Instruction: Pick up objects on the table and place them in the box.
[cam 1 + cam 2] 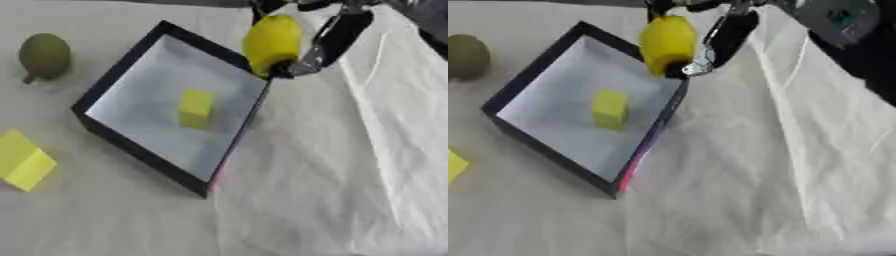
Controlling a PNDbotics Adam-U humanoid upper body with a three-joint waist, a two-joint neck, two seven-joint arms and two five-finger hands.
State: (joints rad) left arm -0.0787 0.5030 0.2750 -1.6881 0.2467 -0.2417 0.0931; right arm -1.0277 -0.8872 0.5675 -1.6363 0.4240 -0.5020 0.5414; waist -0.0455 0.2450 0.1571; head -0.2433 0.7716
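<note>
A dark-rimmed box (122,65) with a pale floor lies tilted at the left middle of the table. Inside it a yellow block (195,108) stands near the centre. My right hand (337,37) comes in from the upper right, shut on a yellow lemon (272,42) that hangs over the box's right rim. A green pear-like fruit (44,56) lies on the cloth left of the box. A folded yellow sheet (24,160) rests at the left edge, below the box. My left hand shows in neither view.
A wrinkled white cloth (350,175) covers the table, with folds running down the right side. A pink strip (635,167) shows along the box's lower right wall.
</note>
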